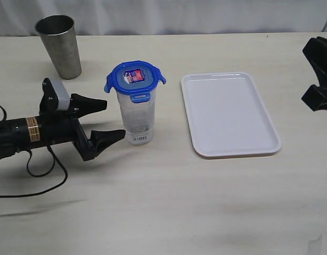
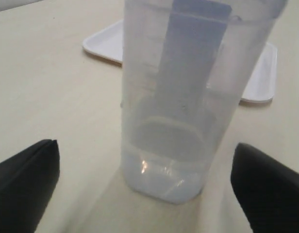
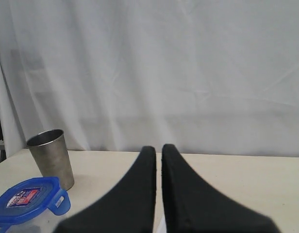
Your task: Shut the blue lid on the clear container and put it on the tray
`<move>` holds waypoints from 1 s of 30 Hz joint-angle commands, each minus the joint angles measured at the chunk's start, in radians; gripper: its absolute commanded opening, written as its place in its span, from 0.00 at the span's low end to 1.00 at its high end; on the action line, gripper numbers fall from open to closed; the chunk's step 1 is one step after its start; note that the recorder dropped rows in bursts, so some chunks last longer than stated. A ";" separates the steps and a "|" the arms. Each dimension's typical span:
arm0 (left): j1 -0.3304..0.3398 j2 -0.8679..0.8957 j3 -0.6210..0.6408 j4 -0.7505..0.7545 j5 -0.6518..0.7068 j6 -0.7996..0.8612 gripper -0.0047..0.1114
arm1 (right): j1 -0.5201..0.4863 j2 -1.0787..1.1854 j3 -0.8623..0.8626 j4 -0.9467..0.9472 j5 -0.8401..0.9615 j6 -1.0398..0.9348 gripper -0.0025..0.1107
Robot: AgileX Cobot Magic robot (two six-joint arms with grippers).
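The clear container (image 1: 136,118) stands upright on the table, left of the tray (image 1: 230,114). The blue lid (image 1: 134,78) sits on top of it, its side flaps sticking outward. My left gripper (image 1: 113,119) lies low, just left of the container's base, open, with one finger (image 1: 94,102) behind and one nearer the front. In the left wrist view the container (image 2: 181,121) stands just ahead of the open left gripper (image 2: 144,148), touching neither finger. My right gripper (image 3: 158,148) is shut on nothing, raised at the far right edge, and looks toward the lid (image 3: 27,199).
A tapered steel cup (image 1: 60,45) stands at the back left. The left arm's black cable (image 1: 44,175) loops on the table at the front left. The right arm (image 1: 318,74) hangs past the tray's right side. A white curtain runs behind the table.
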 commanded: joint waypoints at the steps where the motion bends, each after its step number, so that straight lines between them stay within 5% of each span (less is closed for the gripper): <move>1: -0.036 0.013 -0.039 -0.011 -0.023 0.013 0.81 | -0.001 0.003 -0.001 -0.009 -0.008 0.002 0.06; 6: -0.041 0.013 -0.039 -0.013 -0.023 0.013 0.81 | -0.001 0.003 -0.001 -0.012 -0.008 0.002 0.06; 13: -0.147 0.019 -0.098 -0.038 0.001 0.006 0.81 | -0.001 0.003 -0.001 -0.012 -0.004 0.002 0.06; 30: -0.157 0.067 -0.177 -0.047 -0.023 -0.047 0.80 | -0.001 0.003 -0.001 -0.012 -0.004 0.002 0.06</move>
